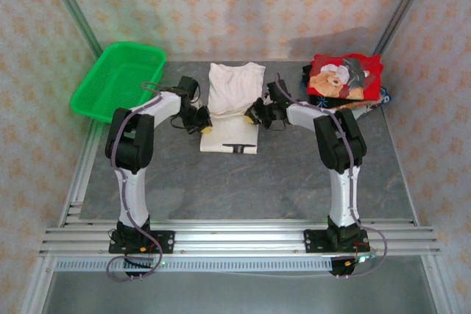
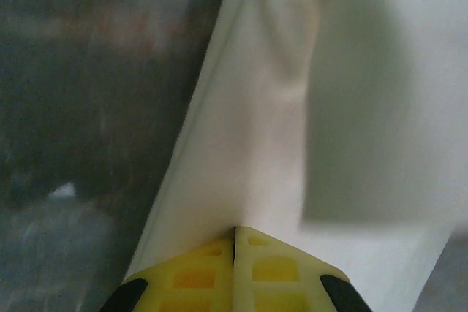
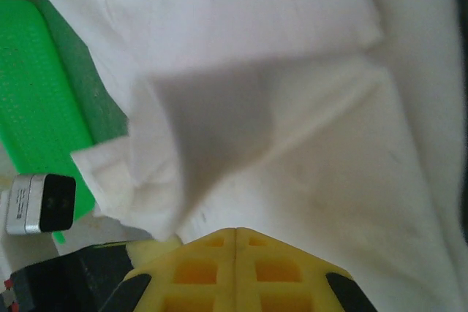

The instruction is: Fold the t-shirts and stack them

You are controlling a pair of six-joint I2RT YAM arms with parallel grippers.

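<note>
The off-white t-shirt lies mid-table, its far part bunched up and its near hem flat. My left gripper is at the shirt's left edge and my right gripper at its right edge. In the left wrist view the yellow jaws are pressed together on a ridge of white cloth rising from them. In the right wrist view the jaws are shut on the same shirt, a flap lifted beside them. A red t-shirt with a teddy-bear print tops a folded pile at the back right.
A green mesh basket stands at the back left, its edge also in the right wrist view. Aluminium rails run along the near edge. Slanted frame posts rise at both back corners.
</note>
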